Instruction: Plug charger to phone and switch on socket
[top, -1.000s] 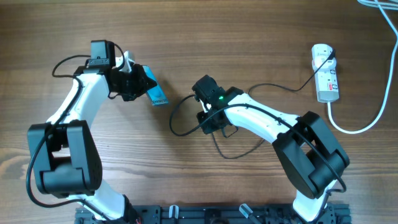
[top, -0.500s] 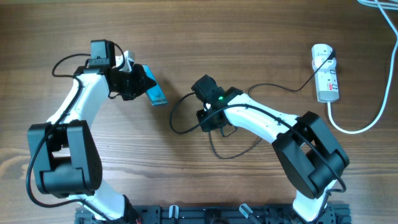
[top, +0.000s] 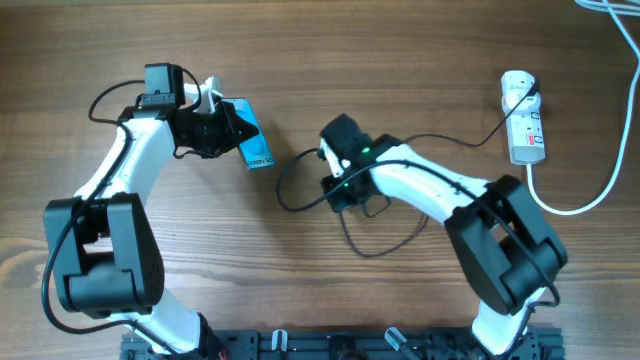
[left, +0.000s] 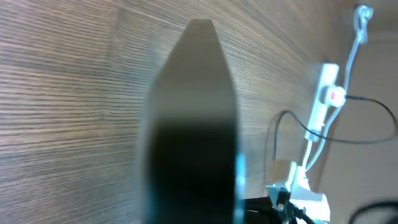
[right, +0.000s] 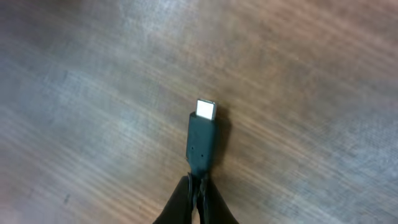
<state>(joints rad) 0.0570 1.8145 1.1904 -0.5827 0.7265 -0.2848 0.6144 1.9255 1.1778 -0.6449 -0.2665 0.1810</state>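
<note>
wood-grain table (top: 420, 60), black base rail (top: 330, 346)

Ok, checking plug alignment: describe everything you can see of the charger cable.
The charger is a thin black cable, running from the socket and looping slack across the wooden table. Its free end, a black moulded plug with a bare silvery tip, is pinched from behind by the right gripper.

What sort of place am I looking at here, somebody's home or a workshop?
Probably a robotics lab or test bench, not a home: a left arm and a right arm work at a wooden table, handling a phone, a charger cable and a power strip.
</note>
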